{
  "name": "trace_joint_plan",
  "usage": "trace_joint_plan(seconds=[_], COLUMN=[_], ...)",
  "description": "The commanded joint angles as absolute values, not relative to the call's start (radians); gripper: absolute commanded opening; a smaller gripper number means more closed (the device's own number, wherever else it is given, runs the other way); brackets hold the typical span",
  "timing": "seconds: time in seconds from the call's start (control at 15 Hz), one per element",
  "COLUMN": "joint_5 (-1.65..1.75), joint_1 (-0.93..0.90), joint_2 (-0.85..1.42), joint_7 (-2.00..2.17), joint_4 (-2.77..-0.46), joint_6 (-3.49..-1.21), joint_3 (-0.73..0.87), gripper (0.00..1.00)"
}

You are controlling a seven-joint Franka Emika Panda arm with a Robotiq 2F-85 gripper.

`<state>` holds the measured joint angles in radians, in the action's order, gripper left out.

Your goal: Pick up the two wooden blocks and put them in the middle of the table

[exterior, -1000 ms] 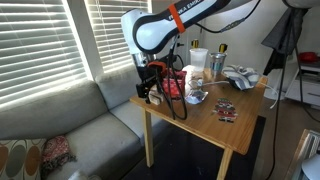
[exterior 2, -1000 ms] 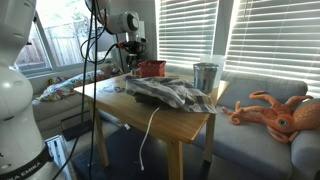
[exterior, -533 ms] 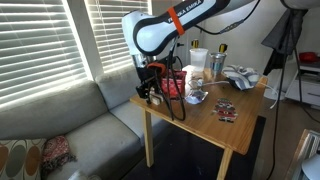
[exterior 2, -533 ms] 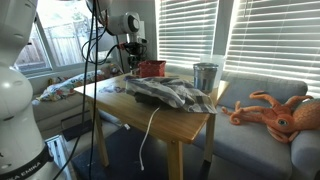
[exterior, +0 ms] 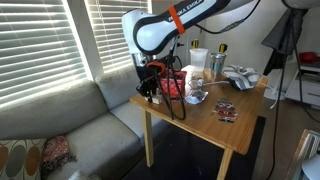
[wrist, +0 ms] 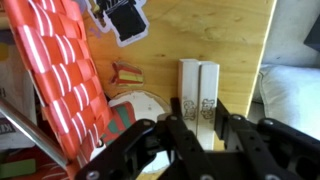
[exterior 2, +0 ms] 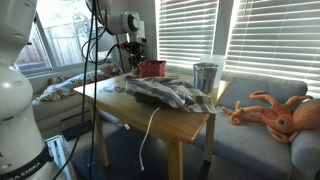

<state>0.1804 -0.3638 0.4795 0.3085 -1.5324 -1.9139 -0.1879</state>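
Note:
In the wrist view the two wooden blocks (wrist: 188, 85) (wrist: 208, 85) lie side by side, touching, on the table (wrist: 230, 40) close to its edge. Each is pale tan with a small printed mark. My gripper (wrist: 200, 120) stands over their near ends, one dark finger pressed against each outer side, shut on the pair. In both exterior views the gripper (exterior: 150, 88) (exterior 2: 133, 62) is low at the table's corner beside the red patterned box (exterior: 172, 85), and the blocks are hidden in the second.
The red box (wrist: 65, 70) and a round plate (wrist: 135, 110) sit just beside the blocks. A metal cup (exterior 2: 206, 76) and grey cloth (exterior 2: 170, 93) occupy the table. A flat dark red-and-black item (exterior: 226, 110) lies near its front. A sofa (exterior: 70, 130) is below.
The jaws have closed from open onto the two blocks. The arm has hardly moved.

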Motion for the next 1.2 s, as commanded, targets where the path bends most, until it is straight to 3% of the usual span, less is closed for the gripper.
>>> trace_joint_plan(seconds=[0.0, 1.13], joint_5=[0.15, -0.079], joint_1=[-0.365, -0.239], joint_2=[0.408, -0.401], joint_7=[0.271, 0.336], joint_4=[-1.589, -2.396], joint_6=[-1.911, -1.981], joint_3=[-0.196, -0.208], gripper=[0.14, 0.14])
